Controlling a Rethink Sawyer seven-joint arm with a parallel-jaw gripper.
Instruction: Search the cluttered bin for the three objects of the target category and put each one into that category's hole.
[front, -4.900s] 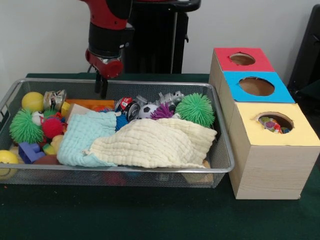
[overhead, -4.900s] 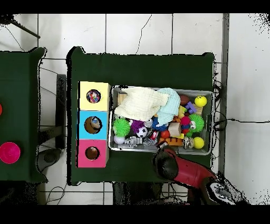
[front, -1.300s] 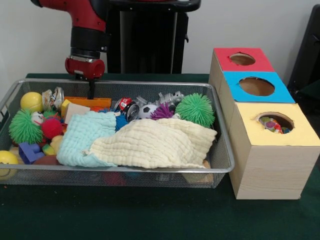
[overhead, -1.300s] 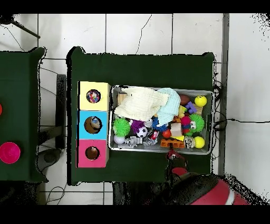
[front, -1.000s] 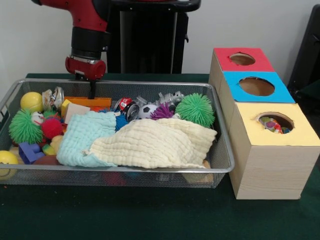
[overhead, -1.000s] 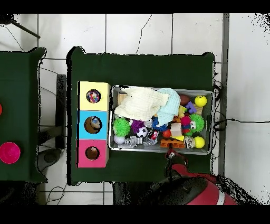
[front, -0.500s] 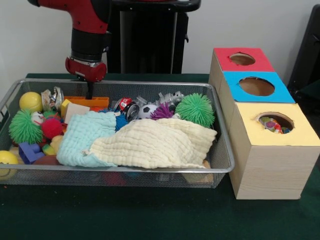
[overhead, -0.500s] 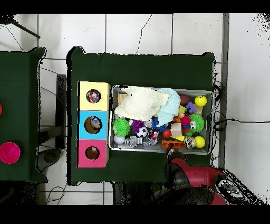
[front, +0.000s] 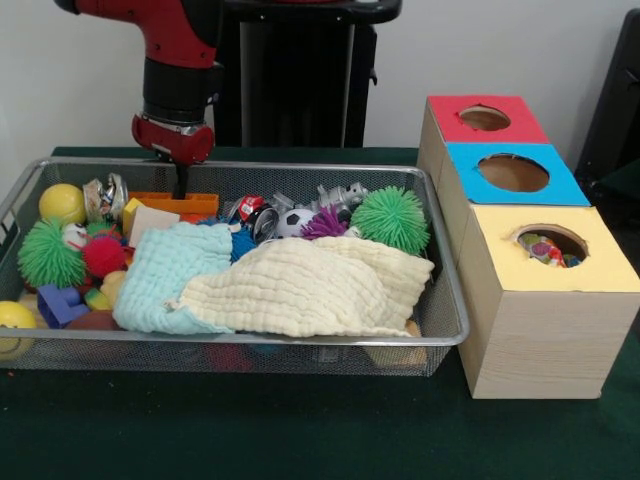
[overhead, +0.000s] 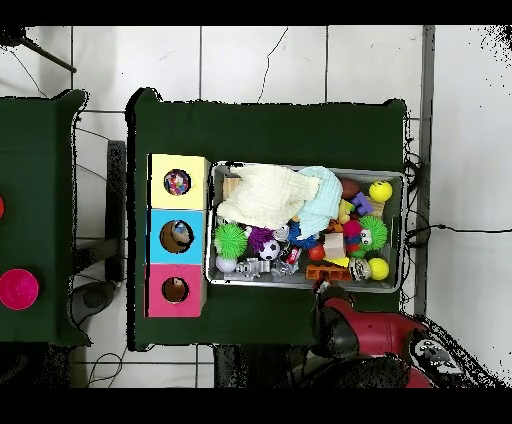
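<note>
Since the earlier frame, our tool (front: 181, 183) moved toward 9 o'clock over the bin (front: 452, 300); we could not tell its state, and sorting remained unfinished.

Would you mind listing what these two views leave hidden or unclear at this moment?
- Gripper: in the front view only a thin dark tip shows inside the bin's far rim; open or shut is unclear. Overhead, the arm covers it.
- Toys under the cream cloth and pale blue cloth: hidden in both views.
- Red box's hole: contents not visible from the front.
</note>
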